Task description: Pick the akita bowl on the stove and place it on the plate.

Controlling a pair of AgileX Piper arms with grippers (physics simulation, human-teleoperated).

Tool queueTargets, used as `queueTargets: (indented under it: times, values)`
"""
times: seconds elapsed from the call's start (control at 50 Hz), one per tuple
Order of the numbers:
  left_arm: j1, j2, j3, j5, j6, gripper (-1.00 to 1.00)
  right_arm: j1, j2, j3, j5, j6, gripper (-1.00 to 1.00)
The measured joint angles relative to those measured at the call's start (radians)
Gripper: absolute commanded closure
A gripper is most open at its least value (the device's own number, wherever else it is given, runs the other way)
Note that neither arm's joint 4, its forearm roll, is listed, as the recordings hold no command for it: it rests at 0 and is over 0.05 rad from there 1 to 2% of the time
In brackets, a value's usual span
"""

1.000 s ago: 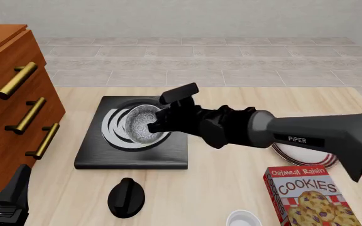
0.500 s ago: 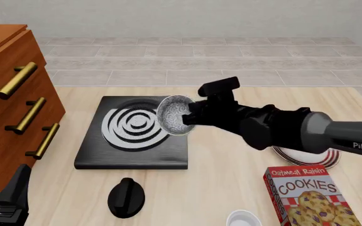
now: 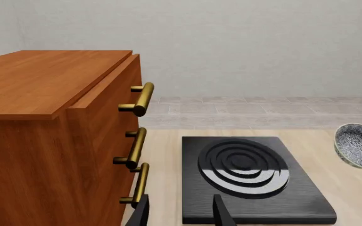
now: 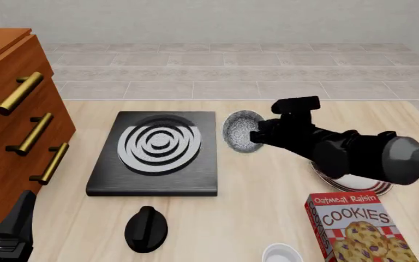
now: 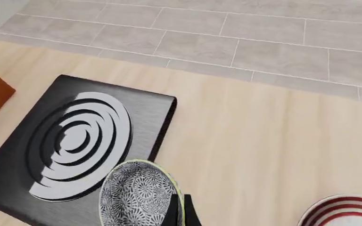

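While the stove lies flat toward nine o'clock of the table's middle, its burner rings bare, the akita bowl hangs in the air just off the slab's right edge, tilted so that its speckled inside faces the stove; bare wood runs beneath it and on toward four o'clock, where the plate with red stripes lies half hidden under the right arm; a cookies box stands at five o'clock just beside the plate's near rim, and a plain white small bowl sits at the near table edge; a black oval knob lies at seven o'clock below the stove's near edge; the wooden drawer cabinet with brass handles walls off the nine o'clock side, close to the stove's left edge. The right gripper pinches the bowl's rim, its fingers nearly closed with only the thin wall between them, one dark fingertip showing at the rim in the right wrist view; the bowl touches nothing else. The left gripper waits low at the near left corner, well apart from the bowl, its two fingers spread with a clear gap and holding nothing, pointed toward the stove's near edge.
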Motion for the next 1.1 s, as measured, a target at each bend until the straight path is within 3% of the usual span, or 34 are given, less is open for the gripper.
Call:
queueTargets:
  times: [0.34, 0.64, 1.1]
  values:
    - [0.000, 0.000, 0.000, 0.000, 0.000, -1.00, -0.163, 0.006, 0.070, -0.039, -0.005, 1.00]
    - [0.000, 0.000, 0.000, 0.000, 0.000, -1.00, -0.303, 0.040, 0.067, -0.049, -0.011, 1.00]
    - [0.000, 0.000, 0.000, 0.000, 0.000, -1.00, -0.465, 0.076, 0.052, -0.027, -0.088, 1.00]
